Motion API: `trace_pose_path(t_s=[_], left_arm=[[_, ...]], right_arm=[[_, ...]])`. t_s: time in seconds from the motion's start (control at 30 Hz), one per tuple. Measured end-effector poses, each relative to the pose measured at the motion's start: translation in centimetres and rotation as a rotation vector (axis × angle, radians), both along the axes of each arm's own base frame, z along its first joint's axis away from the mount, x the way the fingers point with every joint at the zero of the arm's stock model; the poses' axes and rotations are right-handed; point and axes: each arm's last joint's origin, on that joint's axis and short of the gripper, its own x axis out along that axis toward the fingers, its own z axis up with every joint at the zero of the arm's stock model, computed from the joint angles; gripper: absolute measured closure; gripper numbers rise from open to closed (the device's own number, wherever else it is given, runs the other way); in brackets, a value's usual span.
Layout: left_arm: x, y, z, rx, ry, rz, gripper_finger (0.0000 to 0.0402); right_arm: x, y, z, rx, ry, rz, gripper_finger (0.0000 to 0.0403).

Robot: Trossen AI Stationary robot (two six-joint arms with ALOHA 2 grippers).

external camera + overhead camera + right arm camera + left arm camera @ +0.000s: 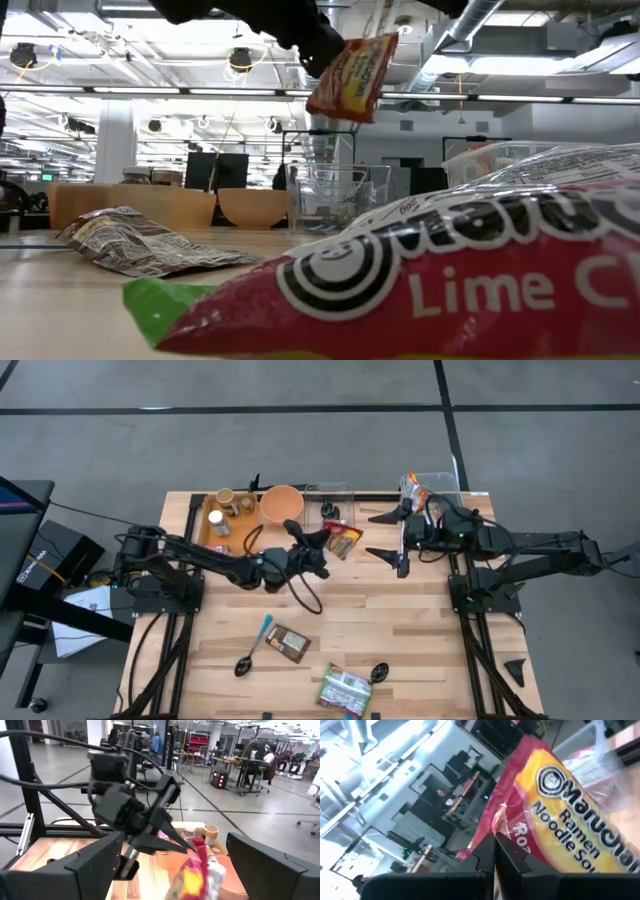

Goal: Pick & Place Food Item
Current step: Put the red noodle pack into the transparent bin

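Note:
A red and yellow ramen noodle packet [345, 541] is held in the air over the middle of the table by my left gripper [322, 544], which is shut on it. The packet also shows in the low view [352, 75] and fills the left wrist view [570, 815]. My right gripper [392, 538] is open and empty just to the right of the packet, its fingers pointing toward it. In the right wrist view the packet [192, 872] hangs between my right fingers' line of sight and the left gripper. My left gripper pinches the ramen packet by its end edge [512, 842] between its two shut fingers [507, 862]. The fingers come from the table's left. The packet is lifted clear of the table and hangs tilted below the fingers [318, 45].
An orange tray [213, 528] with small cups, an orange bowl [282, 503] and a clear bin [330, 500] stand along the far edge. A clear bin [432, 485] with snack bags is far right. Near the front lie spoons [250, 652], a brown packet [287, 643] and a green-red ramen packet [345, 690].

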Motion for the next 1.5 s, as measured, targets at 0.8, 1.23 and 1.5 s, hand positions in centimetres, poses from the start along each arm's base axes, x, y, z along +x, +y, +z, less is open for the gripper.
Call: trace_pose_path(t_s=[0.8,1.23,1.5], left_arm=[[-1.1,-3.9,1.4,0.076,-0.01,-0.003,0.0401],[-1.1,-3.9,1.4,0.077,-0.01,-0.005,0.0401],[-1.1,-3.9,1.4,0.077,-0.009,-0.006,0.0401]], right_arm=[[4.0,1.1,-1.4,0.021,0.066,-0.059,0.0049],[7.6,0.5,-2.1,0.062,0.234,-0.093,0.0058],[7.4,0.4,-2.0,0.082,0.245,-0.097,0.0128]])
